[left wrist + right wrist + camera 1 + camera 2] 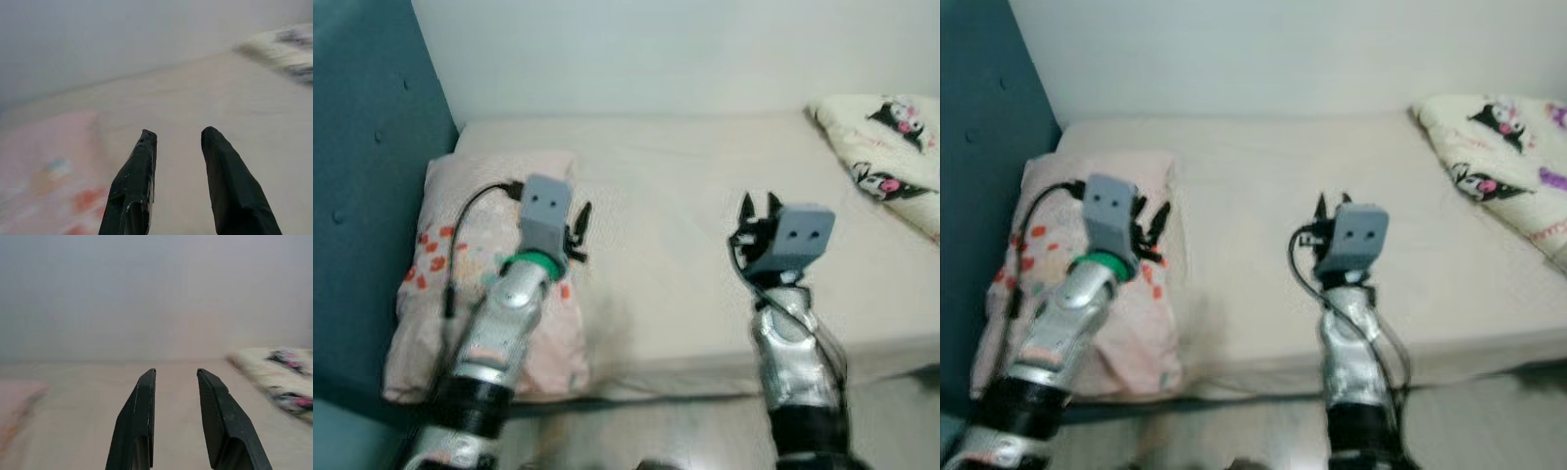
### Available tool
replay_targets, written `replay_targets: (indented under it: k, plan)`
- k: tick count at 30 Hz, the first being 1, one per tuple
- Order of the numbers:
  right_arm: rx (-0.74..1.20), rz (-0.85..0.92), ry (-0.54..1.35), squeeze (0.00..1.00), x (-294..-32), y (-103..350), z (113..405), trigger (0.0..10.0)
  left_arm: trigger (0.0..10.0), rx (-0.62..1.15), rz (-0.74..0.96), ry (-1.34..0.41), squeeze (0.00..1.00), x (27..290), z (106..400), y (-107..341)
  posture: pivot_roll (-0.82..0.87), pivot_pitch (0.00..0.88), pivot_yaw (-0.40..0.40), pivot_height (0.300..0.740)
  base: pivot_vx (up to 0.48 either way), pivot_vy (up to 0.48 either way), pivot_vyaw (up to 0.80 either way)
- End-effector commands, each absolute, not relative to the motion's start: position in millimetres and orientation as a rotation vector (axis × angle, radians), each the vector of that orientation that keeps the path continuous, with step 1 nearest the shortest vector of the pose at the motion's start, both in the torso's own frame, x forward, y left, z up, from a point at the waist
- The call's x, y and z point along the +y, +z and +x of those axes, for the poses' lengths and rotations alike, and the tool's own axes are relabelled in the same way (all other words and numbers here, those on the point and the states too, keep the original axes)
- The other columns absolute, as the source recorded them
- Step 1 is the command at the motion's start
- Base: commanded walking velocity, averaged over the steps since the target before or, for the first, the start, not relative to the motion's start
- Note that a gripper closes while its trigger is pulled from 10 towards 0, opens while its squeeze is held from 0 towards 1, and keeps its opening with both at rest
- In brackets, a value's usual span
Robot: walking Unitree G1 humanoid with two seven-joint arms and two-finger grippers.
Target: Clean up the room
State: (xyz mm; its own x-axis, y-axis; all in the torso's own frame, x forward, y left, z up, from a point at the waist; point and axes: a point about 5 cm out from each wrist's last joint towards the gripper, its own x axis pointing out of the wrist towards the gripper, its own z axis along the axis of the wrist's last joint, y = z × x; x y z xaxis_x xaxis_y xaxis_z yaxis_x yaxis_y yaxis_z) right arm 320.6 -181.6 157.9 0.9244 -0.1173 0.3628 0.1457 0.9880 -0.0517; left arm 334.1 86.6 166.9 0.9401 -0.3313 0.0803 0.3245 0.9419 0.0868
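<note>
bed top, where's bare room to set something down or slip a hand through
The widest free patch is the bare sheet between the pink pillow on the robot's left and the cartoon-print blanket at the far right. The left gripper and right gripper hover over it, jaws open. Both ends are crowded.

Blanket (891, 147) with the cartoon print runs off the picture's edge, far side of the right gripper (756, 211). Pink pillow (431, 294) sits partly hidden under the left arm. Left wrist view smears everything past the fingers (134, 186).
</note>
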Motion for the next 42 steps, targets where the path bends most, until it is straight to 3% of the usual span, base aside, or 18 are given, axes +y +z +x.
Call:
replay_targets:
  k: [1, 42]
  plan:
    - [-0.359, -0.062, -0.127, 0.0, -177.9, 155.5, 319.9, 10.0, 10.0, -0.085, 0.084, -0.315, 0.0, 92.6, 335.3, 164.0, -0.07, 0.007, 0.033, 0.737, 0.0, -0.48, 0.0]
    - [-0.341, -0.045, -0.094, 0.0, -169.2, 150.6, 318.4, 10.0, 10.0, -0.08, 0.096, -0.315, 0.0, 92.8, 337.3, 162.6, -0.07, 0.007, 0.048, 0.737, 0.0, -0.365, 0.0]
